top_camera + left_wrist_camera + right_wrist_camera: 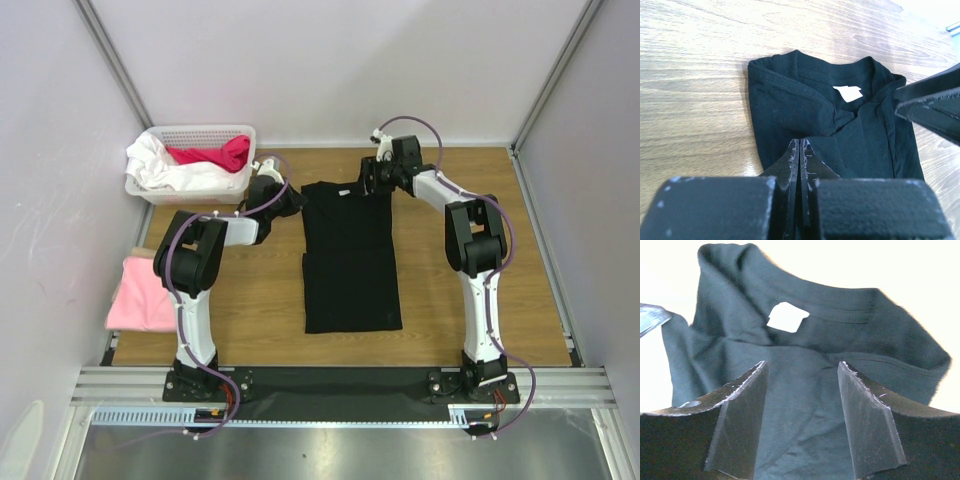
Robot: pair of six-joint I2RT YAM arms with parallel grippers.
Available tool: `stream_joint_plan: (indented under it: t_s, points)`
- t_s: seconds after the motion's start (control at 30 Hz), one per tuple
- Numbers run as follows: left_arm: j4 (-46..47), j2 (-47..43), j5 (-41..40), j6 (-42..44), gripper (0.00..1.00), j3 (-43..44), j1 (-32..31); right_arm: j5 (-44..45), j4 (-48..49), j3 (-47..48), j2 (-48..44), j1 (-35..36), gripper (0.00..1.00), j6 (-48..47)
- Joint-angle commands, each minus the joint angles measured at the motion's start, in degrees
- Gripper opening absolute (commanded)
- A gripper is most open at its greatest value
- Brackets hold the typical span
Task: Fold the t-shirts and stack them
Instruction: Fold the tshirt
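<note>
The left arm [195,270] rises from its base, bends at the elbow and reaches forward and inward. The left gripper [800,144] tilts downward, its two fingers pressed flat together with no gap. The right arm [478,250] mirrors that pose, forearm angled inward. The right gripper [802,365] has its jaws well apart, and one of its fingers [932,100] sits near the right of the left pincer's closed tips.
</note>
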Motion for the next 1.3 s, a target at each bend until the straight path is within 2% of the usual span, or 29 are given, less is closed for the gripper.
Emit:
stream_joint_plan:
  t_s: [0.0, 0.2, 0.4, 0.43, 0.47, 0.53, 0.63, 0.73, 0.83, 0.93, 0.97, 1.07, 1.27]
  points:
    - [2.04, 0.01, -0.65, 1.72, 0.02, 1.64, 0.12, 6.32, -1.55, 2.75, 0.90, -0.90, 0.62, -0.84]
    - [-2.17, 1.32, -1.52, 1.37, 0.06, 4.19, 0.12, 8.70, -4.20, 1.44, 0.55, -0.63, 0.59, -2.86]
    - [-3.59, 2.38, -0.82, -0.21, 0.20, 5.25, 0.12, 9.23, -4.99, 1.25, 1.08, 0.77, 0.59, -4.71]
    - [-4.72, 2.47, -0.91, -0.13, 0.30, 5.42, 0.12, 9.93, -5.08, 1.34, 1.43, 0.95, 0.58, -4.71]
    - [-5.77, 2.39, -1.52, -0.04, 0.35, 6.21, 0.12, 10.63, -5.60, 1.61, 1.60, 1.12, 0.57, -4.71]
    - [-7.79, 1.95, -1.96, 0.57, 0.43, 6.74, 0.12, 12.65, -6.39, 2.57, 1.96, 1.48, 0.55, -4.80]
    - [-7.98, 0.02, -2.31, 1.19, 0.49, 5.95, 0.12, 13.89, -7.01, 2.93, 2.57, 1.57, 0.51, -4.71]
    - [-8.94, -1.91, -2.93, 1.98, 0.55, 5.86, 0.12, 14.42, -7.27, 3.01, 2.75, 1.65, 0.45, -4.71]
    - [-10.52, -3.23, -3.19, 3.03, 0.56, 5.86, 0.12, 14.24, -7.27, 3.01, 3.10, 1.65, 0.37, -4.71]
    - [-11.06, -4.64, -3.54, 3.13, 0.58, 4.82, 0.12, 14.68, -7.19, 3.10, 3.45, 1.74, 0.21, -4.62]
    - [-11.06, -5.25, -3.54, 2.95, 0.58, 4.37, 0.12, 14.94, -7.10, 3.10, 3.54, 1.74, 0.12, -4.36]
    - [-10.27, -5.87, -3.46, 2.42, 0.58, 2.61, 0.12, 15.99, -6.57, 2.93, 3.01, 1.74, 0.00, -3.48]
    - [-9.83, -6.32, -2.31, 2.16, 0.58, 1.29, 0.12, 20.65, -5.43, 2.75, 1.52, 1.57, 0.00, -1.29]
